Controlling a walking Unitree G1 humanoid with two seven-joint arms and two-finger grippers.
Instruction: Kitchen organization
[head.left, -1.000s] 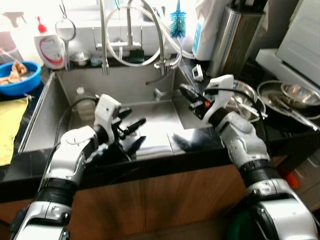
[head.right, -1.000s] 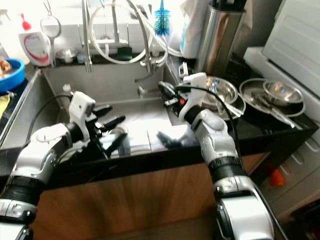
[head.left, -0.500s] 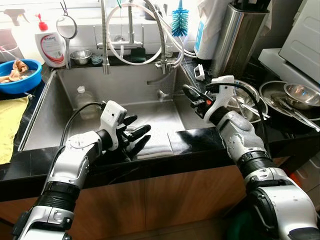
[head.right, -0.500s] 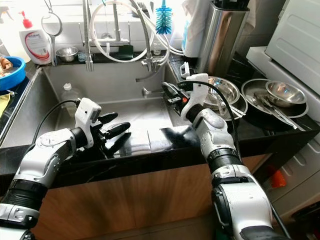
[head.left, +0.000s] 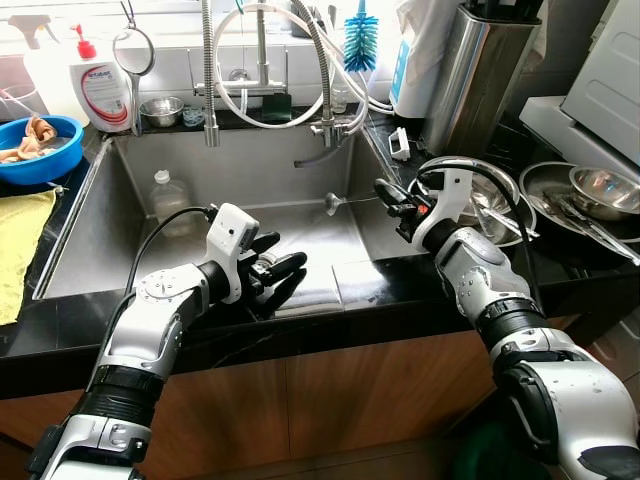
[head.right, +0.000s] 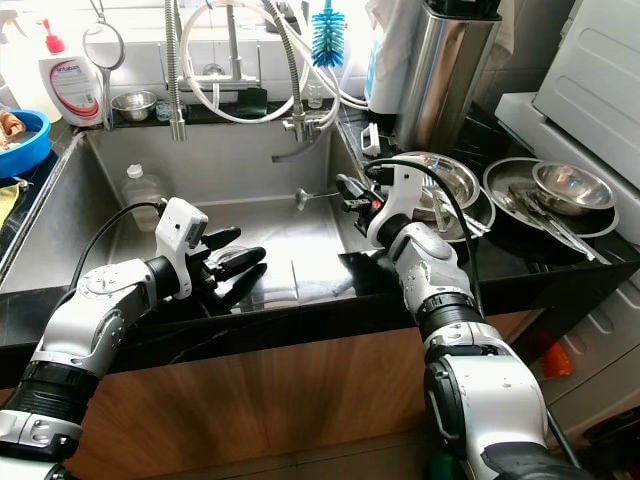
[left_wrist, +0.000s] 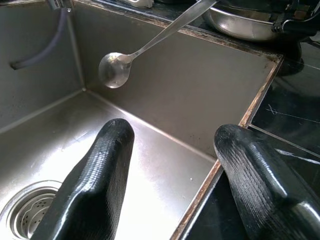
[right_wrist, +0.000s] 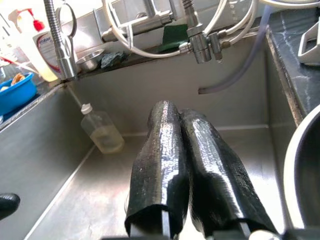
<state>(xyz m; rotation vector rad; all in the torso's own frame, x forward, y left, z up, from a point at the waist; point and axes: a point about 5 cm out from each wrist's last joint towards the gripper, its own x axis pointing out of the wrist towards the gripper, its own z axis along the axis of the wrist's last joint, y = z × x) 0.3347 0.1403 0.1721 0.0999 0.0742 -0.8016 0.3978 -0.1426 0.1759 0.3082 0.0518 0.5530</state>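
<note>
Spoon (left_wrist: 116, 69) handle hidden between right gripper's (head.left: 385, 190) closed jaws over sink (head.left: 110, 240); left gripper (head.left: 280, 268) jaws apart.

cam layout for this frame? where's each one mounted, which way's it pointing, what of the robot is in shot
Head stereo pair: looks down at sink; both arms, left gripper, right gripper shut on spoon.
Left wrist: along open jaws toward spoon over sink's right wall.
Right wrist: along shut fingers into sink, toward plastic bottle.
Shared: head and left wrist both show the spoon.
</note>
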